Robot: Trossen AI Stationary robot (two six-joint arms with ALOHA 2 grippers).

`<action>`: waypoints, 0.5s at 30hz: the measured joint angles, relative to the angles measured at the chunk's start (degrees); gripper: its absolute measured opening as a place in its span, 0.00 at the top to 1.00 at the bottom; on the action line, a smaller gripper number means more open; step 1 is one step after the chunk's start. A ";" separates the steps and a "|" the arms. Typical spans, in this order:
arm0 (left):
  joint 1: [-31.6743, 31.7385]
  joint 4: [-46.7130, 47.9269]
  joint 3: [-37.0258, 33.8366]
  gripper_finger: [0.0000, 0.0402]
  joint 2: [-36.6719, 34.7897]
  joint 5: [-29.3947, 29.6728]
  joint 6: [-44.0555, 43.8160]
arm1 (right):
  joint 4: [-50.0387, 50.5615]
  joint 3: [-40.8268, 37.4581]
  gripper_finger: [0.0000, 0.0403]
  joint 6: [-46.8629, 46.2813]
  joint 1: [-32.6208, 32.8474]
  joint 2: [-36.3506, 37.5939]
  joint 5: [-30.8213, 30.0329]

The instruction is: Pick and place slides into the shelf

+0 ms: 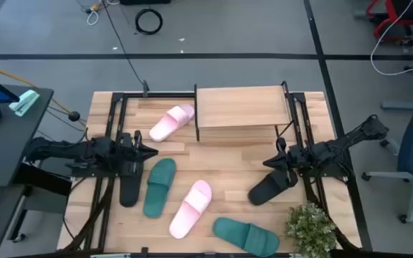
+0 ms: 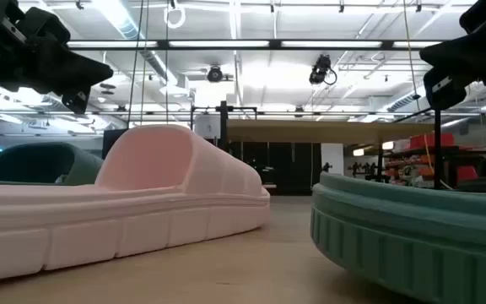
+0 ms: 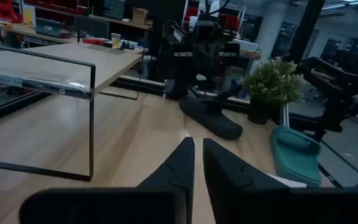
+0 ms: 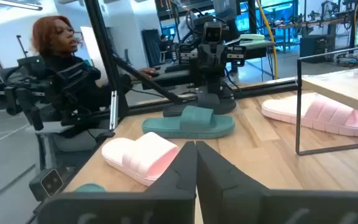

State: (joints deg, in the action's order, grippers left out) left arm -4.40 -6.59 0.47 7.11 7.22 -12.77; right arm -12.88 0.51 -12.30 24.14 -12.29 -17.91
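High view: shelf (image 1: 241, 106) at the far middle of the desk (image 1: 214, 150), plank top bare, nothing seen tucked under it. All six slides on the desk, none placed yet. Pale pink slide (image 1: 171, 122) just beside the shelf's left leg; second pink slide (image 1: 191, 208) near the front middle; teal slide (image 1: 159, 186) beside it to the left; second teal slide (image 1: 246, 235) at the front edge, close to a potted plant (image 1: 310, 228). Black slide (image 1: 129, 188) lying below the left tool (image 1: 151, 152); other black slide (image 1: 272, 186) just under the right tool (image 1: 269, 163).

Left tool: fingers nearly together with a thin gap, seen in the left wrist view, empty. Right tool: fingers pressed shut, empty, hanging over the black slide on its side without gripping it.

Judged from this layout: task at its very start, zero of six done. Likely first candidates the black slide at the right tool or the pink one beside the shelf. Opening of the fingers needed before any pick.
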 joint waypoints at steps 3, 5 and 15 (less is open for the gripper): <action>-0.01 0.00 0.00 0.91 -0.01 0.00 0.02 | 0.00 -0.02 0.99 -0.01 0.01 0.02 0.02; 0.00 0.00 -0.01 0.91 0.00 0.00 0.00 | 0.00 0.00 0.99 0.00 0.00 0.00 0.00; -0.01 0.00 -0.01 0.93 0.00 0.00 0.02 | 0.00 -0.01 0.99 -0.02 0.00 0.02 0.02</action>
State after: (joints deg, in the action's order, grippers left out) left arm -4.41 -6.59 0.46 7.11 7.22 -12.75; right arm -12.88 0.50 -12.32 24.15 -12.27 -17.89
